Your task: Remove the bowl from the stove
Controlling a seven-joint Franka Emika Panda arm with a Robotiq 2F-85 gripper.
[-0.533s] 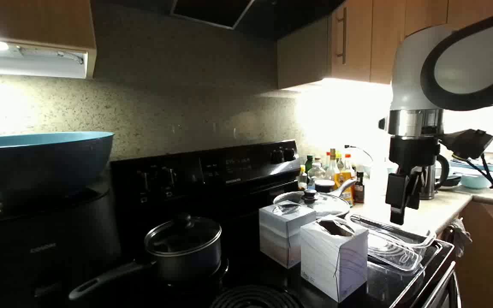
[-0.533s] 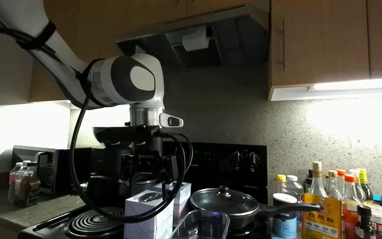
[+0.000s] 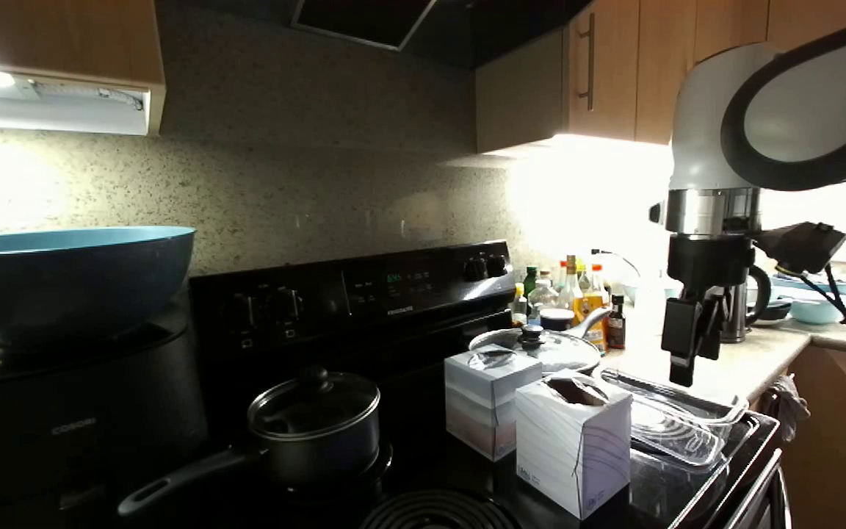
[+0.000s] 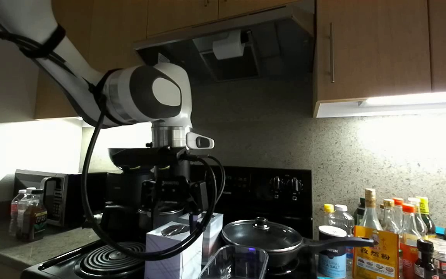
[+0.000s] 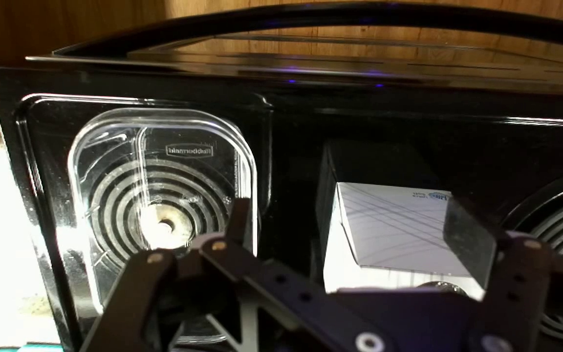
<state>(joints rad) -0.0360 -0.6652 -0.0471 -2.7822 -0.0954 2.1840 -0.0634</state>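
Looks like the approach, hovering well above the stove [image 5: 296,127] with the gripper [image 5: 352,222] spread wide, holding nothing. Over left in the wrist view, then, to the clear bowl [image 5: 188,150], sitting by the stove's left edge, left of a tissue box [image 5: 396,227]! Calls next, likely, for sliding left, lining up over one wall, dropping and squeezing.

On the black stove [image 5: 291,161] stand a saucepan [image 3: 324,444], a skillet [image 4: 261,238], two tissue boxes [image 3: 573,448] and a clear bowl [image 5: 189,150].
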